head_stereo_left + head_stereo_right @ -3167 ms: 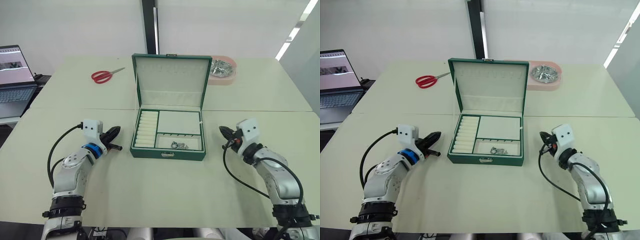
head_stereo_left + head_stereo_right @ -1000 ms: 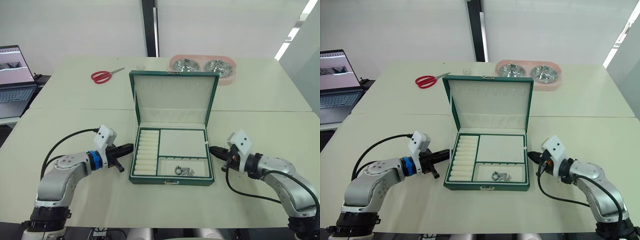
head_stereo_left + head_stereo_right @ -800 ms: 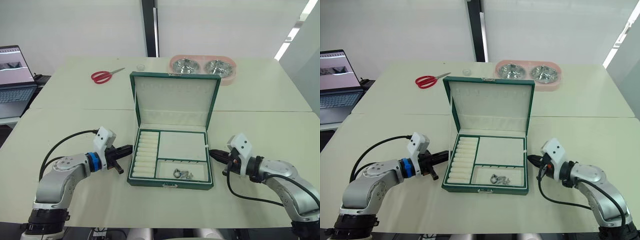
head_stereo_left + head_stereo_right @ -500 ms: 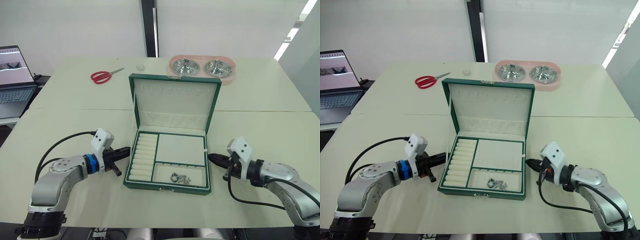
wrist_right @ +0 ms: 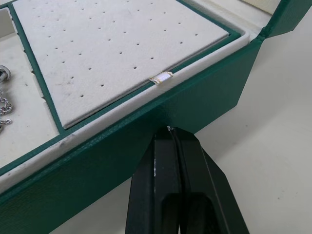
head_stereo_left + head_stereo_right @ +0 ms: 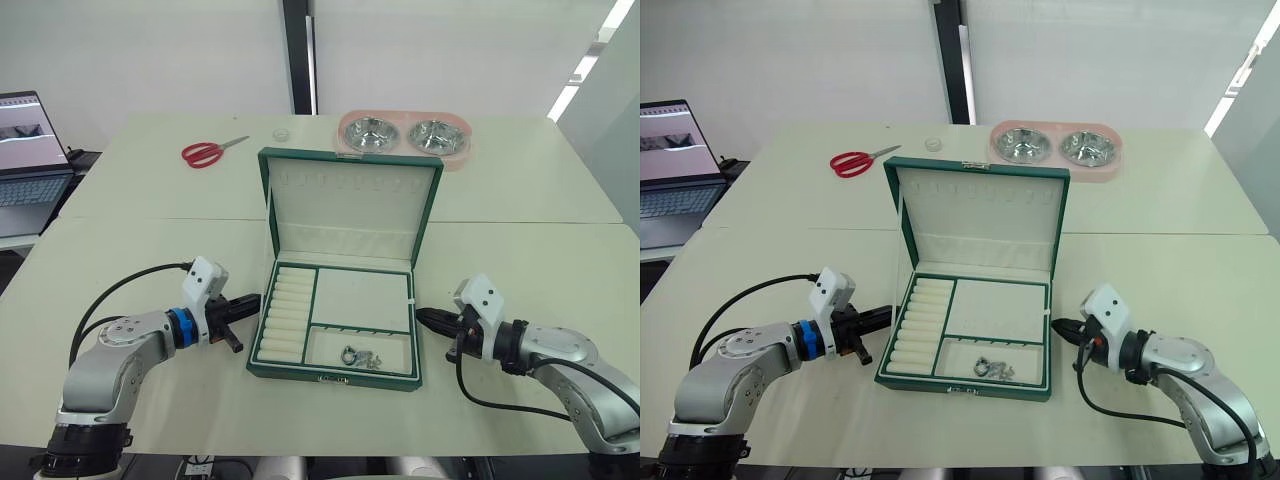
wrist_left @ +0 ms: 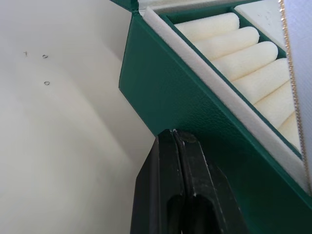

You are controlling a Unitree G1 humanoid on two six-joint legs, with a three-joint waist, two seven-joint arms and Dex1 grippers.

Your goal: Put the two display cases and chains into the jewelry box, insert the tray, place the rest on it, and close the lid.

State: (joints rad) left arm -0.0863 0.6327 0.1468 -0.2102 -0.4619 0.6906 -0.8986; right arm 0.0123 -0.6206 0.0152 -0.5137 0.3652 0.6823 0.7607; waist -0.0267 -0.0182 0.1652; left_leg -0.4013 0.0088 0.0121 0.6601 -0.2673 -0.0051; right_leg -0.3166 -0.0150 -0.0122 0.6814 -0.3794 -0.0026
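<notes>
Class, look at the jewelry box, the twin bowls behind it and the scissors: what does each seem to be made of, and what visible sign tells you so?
Jewelry box: dark green covering with a pebbled grain, probably faux leather; the matte cream lining looks like velvet or suede.
Twin bowls: shiny, reflective, likely steel, set in a pink holder that looks like plastic.
Scissors: red glossy handles, probably plastic; grey blades, likely metal.

Jewelry box (image 6: 335,320) centre of desk (image 6: 330,420); left gripper (image 6: 248,301) at 9 o'clock, right gripper (image 6: 422,317) at 3; scissors (image 6: 207,151) at 11, bowls (image 6: 404,135) at 12-1.
</notes>
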